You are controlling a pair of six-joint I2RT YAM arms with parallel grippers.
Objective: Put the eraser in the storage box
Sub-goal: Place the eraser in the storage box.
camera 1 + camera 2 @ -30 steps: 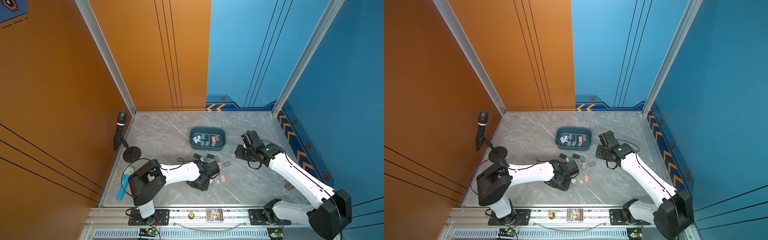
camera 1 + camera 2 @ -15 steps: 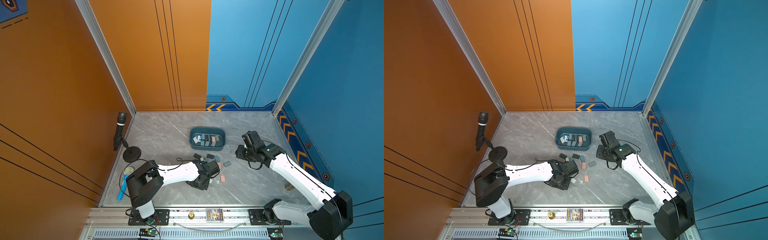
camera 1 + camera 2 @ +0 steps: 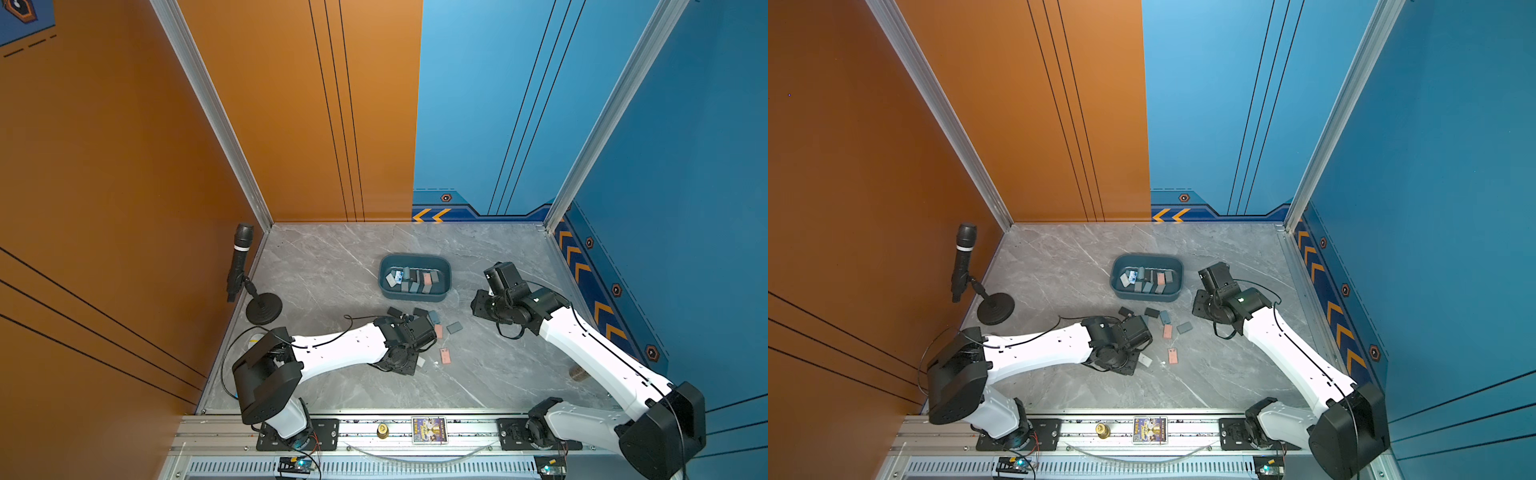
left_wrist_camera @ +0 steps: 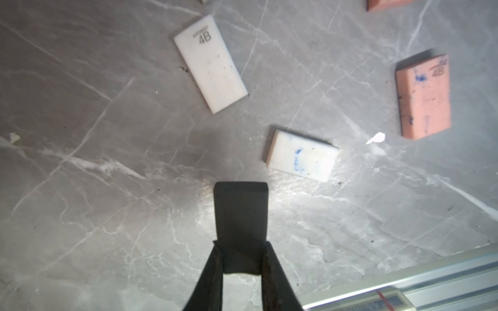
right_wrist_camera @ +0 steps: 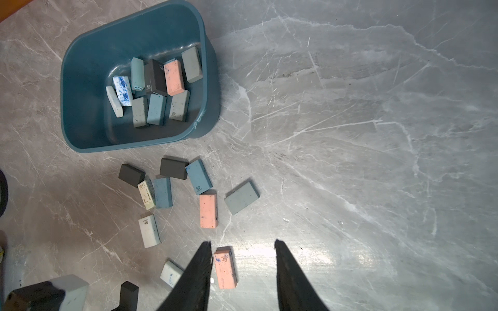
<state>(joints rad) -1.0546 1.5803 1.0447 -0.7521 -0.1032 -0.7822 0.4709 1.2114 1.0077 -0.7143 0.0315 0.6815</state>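
Observation:
My left gripper (image 4: pixel 240 243) is shut on a black eraser (image 4: pixel 240 212), which sticks out past the fingertips low over the grey marble table; whether it touches the table I cannot tell. In both top views this gripper (image 3: pixel 401 362) (image 3: pixel 1121 365) sits at the table's front middle. The teal storage box (image 3: pixel 415 257) (image 3: pixel 1146 257) (image 5: pixel 64 80) stands behind it with several erasers inside. My right gripper (image 5: pixel 242 242) is open, apart from the box at its left (image 3: pixel 478 307), high above a pink eraser (image 5: pixel 225 268) lying between its fingers in the right wrist view.
Several loose erasers (image 5: pixel 198 176) lie between the box and my left gripper. A white 4B eraser (image 4: pixel 210 63) and an ink-stained white one (image 4: pixel 301 154) lie just ahead of the held eraser. A microphone on a stand (image 3: pixel 249 282) stands at the left wall.
My left gripper has closed on the black eraser and its wrist has shifted slightly. The right arm has hardly moved.

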